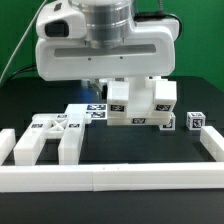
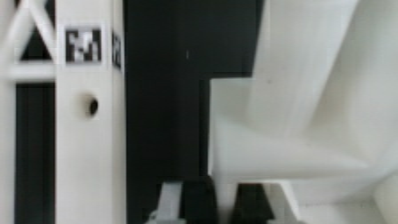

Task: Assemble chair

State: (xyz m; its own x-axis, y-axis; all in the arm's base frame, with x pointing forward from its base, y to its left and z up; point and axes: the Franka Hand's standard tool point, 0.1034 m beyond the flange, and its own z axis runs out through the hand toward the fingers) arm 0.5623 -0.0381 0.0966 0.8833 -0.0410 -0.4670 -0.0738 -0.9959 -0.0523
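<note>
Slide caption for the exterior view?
Panda hand, shut, above tagged white chair parts on a black table, white border wall in front.

A low white border wall [image 1: 110,181] crosses the black table [image 1: 120,152], on the camera side of the gripper [image 2: 205,206]. The marker board [image 1: 88,109] lies flat near the gripper. A green backdrop [image 1: 198,40] stands behind it.

Chair parts [image 1: 132,104] within the border wall [image 1: 110,180]
</note>
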